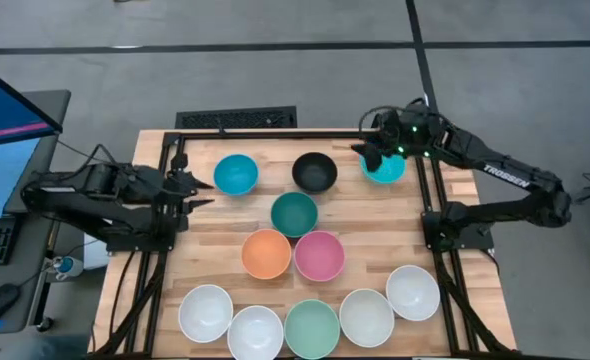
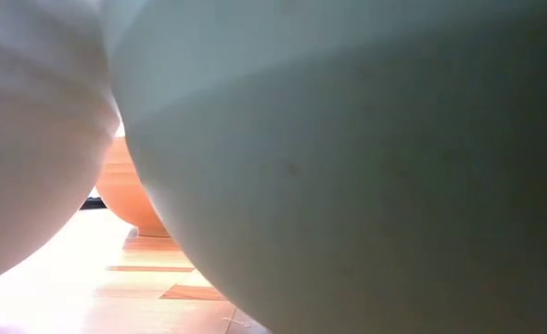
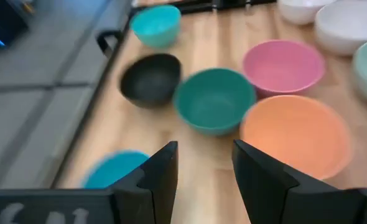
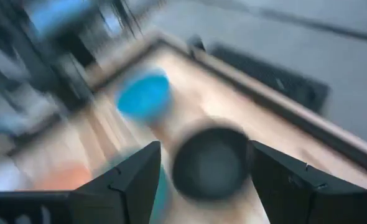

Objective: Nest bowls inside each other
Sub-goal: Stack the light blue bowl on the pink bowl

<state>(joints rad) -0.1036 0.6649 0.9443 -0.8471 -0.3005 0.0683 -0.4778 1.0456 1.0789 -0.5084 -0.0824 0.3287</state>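
The bowls stand apart on their bases on the wooden table [image 1: 215, 232]. At the far side are a blue bowl [image 1: 235, 174], a black bowl [image 1: 314, 172] and a turquoise bowl [image 1: 385, 170]. In the middle are a dark green bowl [image 1: 294, 214], an orange bowl [image 1: 266, 253] and a pink bowl [image 1: 319, 255]. Along the near edge stand several white bowls [image 1: 206, 312] and a mint bowl [image 1: 312, 329]. My left gripper [image 1: 203, 194] hangs open in the air at the table's left edge, near the blue bowl. My right gripper [image 1: 365, 156] hangs open above the turquoise bowl's left rim.
A black metal frame [image 1: 275, 131] runs along the table's far, left and right edges. In the low view the mint bowl [image 2: 366, 167] and a white bowl [image 2: 23, 139] fill the picture, with the orange bowl [image 2: 130, 195] behind. Bare wood lies between the rows.
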